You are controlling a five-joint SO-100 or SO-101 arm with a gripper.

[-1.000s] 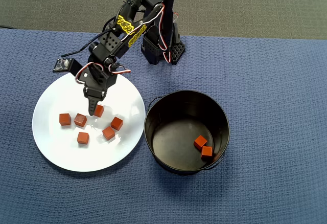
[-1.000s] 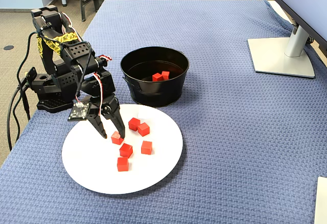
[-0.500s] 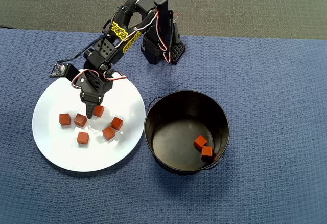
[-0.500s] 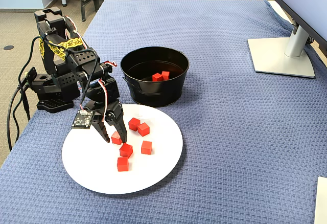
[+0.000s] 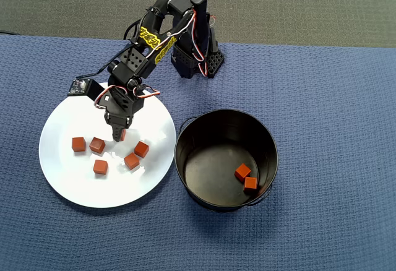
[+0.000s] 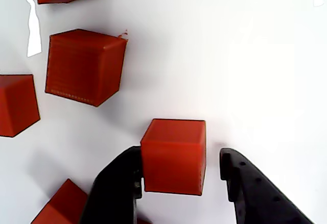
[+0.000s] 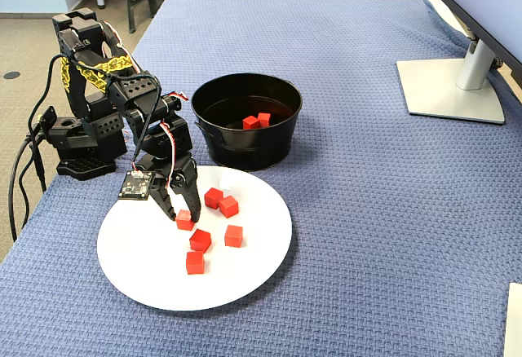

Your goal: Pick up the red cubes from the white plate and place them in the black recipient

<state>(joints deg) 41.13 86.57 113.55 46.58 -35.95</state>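
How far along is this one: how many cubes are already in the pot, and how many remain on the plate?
Done: two red cubes lie in the black pot. In hand: the gripper straddles a third cube on the white plate; one finger touches it, the other shows a gap, so it is not gripped yet. Left: that cube and five more on the plate.

Overhead looks straight down, fixed slants across, wrist hugs the white plate (image 6: pixel 265 55).

No text, label, brand, number or sign can be read in any view; the yellow band (image 5: pixel 153 38) on the arm shows only illegible dark marks.
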